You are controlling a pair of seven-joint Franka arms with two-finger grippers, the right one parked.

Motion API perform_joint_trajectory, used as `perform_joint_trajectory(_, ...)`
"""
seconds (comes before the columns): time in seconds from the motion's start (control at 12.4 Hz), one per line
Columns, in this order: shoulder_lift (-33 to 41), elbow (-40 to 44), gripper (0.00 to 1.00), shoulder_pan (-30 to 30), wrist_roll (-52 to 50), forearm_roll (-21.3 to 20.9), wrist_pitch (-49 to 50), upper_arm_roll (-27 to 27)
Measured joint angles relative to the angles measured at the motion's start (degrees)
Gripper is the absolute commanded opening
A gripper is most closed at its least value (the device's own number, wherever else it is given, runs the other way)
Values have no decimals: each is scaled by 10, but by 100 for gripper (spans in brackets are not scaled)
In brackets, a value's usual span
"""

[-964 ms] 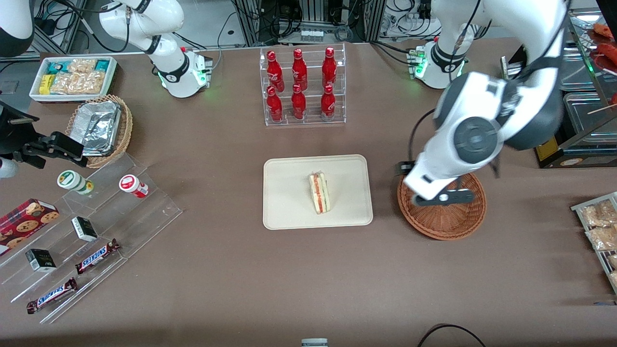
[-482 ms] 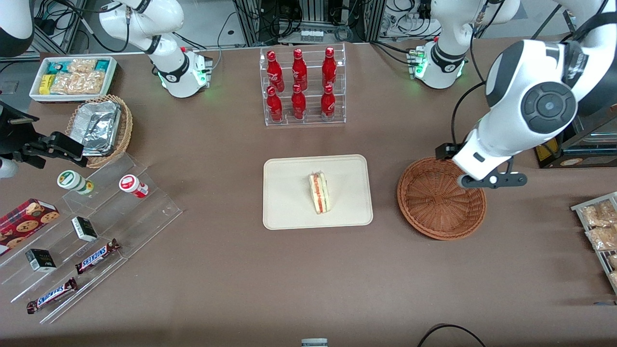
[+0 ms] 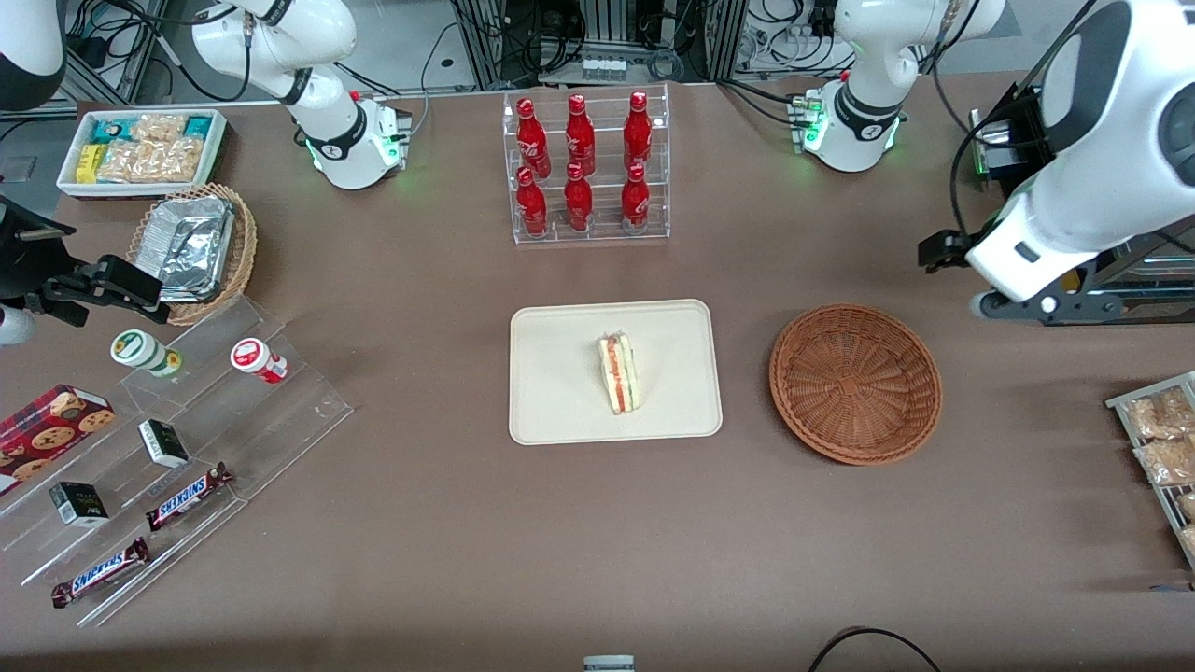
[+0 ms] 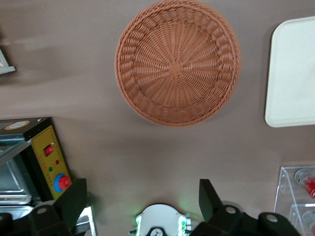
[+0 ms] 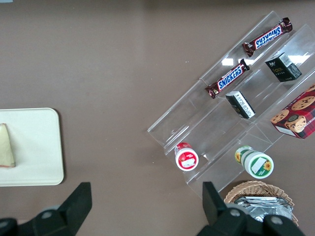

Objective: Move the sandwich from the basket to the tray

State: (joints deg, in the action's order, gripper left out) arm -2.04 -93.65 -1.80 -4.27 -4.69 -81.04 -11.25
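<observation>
The sandwich (image 3: 618, 373), a pale wedge with red and green filling, lies on the cream tray (image 3: 560, 411) in the middle of the table; the right wrist view catches its edge (image 5: 5, 146). The reddish-brown basket (image 3: 855, 383) sits beside the tray toward the working arm's end, with nothing in it (image 4: 177, 61). My gripper (image 3: 1064, 306) hangs high above the table, past the basket toward the working arm's end and farther from the front camera. It is open, fingers (image 4: 74, 201) wide apart with nothing between them.
A clear rack of red bottles (image 3: 585, 168) stands farther back than the tray. A tiered acrylic stand with snack bars (image 3: 187, 439), a tan basket of foil containers (image 3: 196, 247) and a white bin (image 3: 145, 149) lie toward the parked arm's end. Metal trays (image 3: 1139, 215) sit under my arm.
My gripper has risen off the basket and swung away toward the working arm's end of the table, leaving the basket fully in view. The sandwich has stayed on the tray.
</observation>
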Motion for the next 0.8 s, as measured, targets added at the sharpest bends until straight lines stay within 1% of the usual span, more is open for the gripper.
perform_joint_trajectory(0.16, 17, 0, 100, -25, 25, 0, 12, -11)
perform_joint_trajectory(0.32, 31, 1, 100, -37, 36, 0, 23, -12)
perform_joint_trajectory(0.8, 43, 16, 100, -43, 40, -1, 26, 21)
